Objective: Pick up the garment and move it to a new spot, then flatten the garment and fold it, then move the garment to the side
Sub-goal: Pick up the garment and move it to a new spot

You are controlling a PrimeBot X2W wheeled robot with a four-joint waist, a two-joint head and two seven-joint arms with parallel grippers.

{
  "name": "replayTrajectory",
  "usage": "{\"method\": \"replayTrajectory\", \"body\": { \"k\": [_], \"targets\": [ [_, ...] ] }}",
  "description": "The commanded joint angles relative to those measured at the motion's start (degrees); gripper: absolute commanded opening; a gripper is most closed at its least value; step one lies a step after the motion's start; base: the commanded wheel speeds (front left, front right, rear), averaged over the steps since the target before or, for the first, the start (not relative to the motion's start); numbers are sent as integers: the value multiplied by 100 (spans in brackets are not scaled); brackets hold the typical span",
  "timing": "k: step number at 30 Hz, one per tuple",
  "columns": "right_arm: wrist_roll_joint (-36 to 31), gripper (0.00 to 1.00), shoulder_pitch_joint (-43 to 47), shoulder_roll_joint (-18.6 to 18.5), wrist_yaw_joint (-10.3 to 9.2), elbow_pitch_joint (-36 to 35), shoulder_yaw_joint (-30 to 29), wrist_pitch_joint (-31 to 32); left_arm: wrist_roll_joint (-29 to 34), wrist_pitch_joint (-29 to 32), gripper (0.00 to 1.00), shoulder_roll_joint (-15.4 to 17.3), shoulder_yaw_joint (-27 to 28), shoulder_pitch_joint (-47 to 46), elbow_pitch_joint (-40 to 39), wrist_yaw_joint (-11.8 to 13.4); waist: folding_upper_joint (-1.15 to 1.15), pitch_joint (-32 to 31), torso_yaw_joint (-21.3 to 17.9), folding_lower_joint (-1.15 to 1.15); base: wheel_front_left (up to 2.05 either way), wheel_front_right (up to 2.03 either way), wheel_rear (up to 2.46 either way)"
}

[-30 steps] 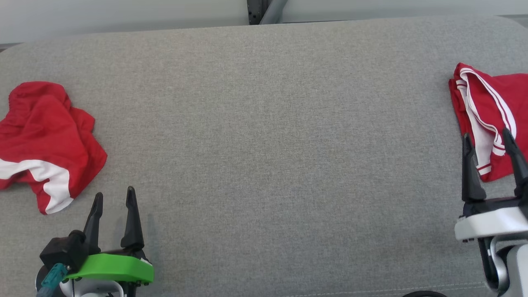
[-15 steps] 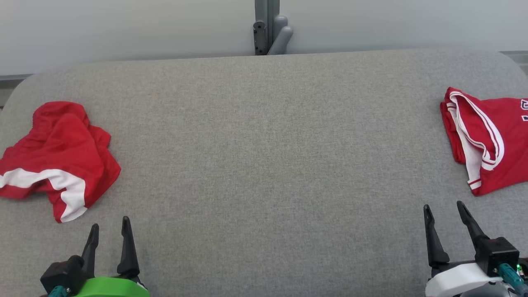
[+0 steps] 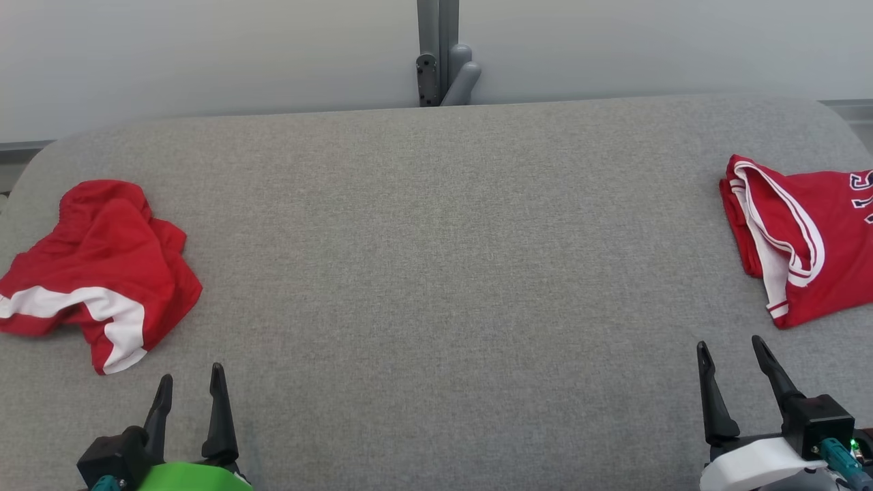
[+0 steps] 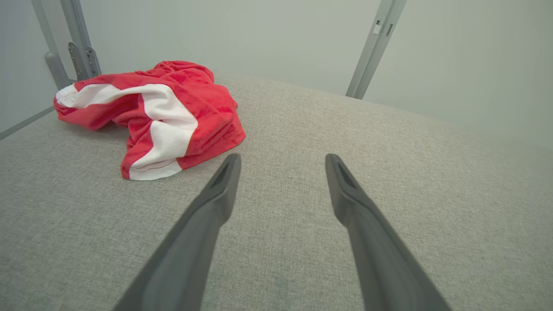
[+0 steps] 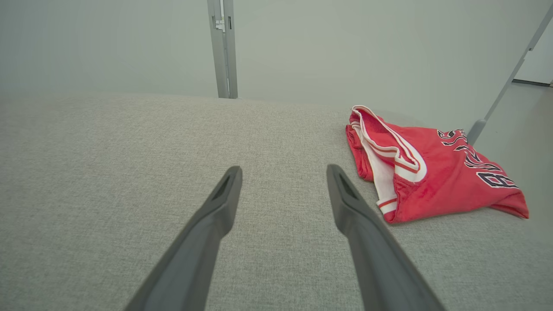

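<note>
A crumpled red garment with a white stripe (image 3: 95, 273) lies at the left end of the grey padded table (image 3: 436, 259); the left wrist view has it (image 4: 160, 112) ahead and left of the fingers. A folded red jersey with white trim and dark lettering (image 3: 805, 239) rests at the right end, seen right of the fingers in the right wrist view (image 5: 427, 172). My left gripper (image 3: 191, 378) hovers open near the front edge, below the crumpled garment and apart from it. My right gripper (image 3: 730, 348) is open too, just in front of the jersey, touching nothing.
A pale wall stands behind the table, with a grey metal post and bracket (image 3: 440, 54) at its middle. The table's far corners are rounded. Slanted grey posts (image 4: 373, 47) show in the wrist views.
The head camera has tilted up, so the far edge and wall show more. My right gripper drew back off the jersey toward the front edge. My left gripper has shifted slightly at the same height.
</note>
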Motion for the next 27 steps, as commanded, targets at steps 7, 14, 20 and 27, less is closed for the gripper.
{"method": "replayTrajectory", "body": {
  "k": [7,14,20,27],
  "targets": [
    [-39,100,-5,-115,-8,-73,51,-14,56,4,100,11,-84,-92,-73,10,0,-31,546,0,0,0,0],
    [26,100,-119,-184,-8,35,363,-14,78,4,100,6,-16,45,-106,10,0,-172,1674,0,0,0,0],
    [106,100,-162,-147,-8,149,850,-14,122,4,100,3,243,384,-105,10,0,-433,2446,0,0,0,0],
    [161,100,-273,-249,-8,216,1085,-14,58,4,100,-3,374,461,-240,10,0,-333,2572,0,0,0,0]
  ]
}}
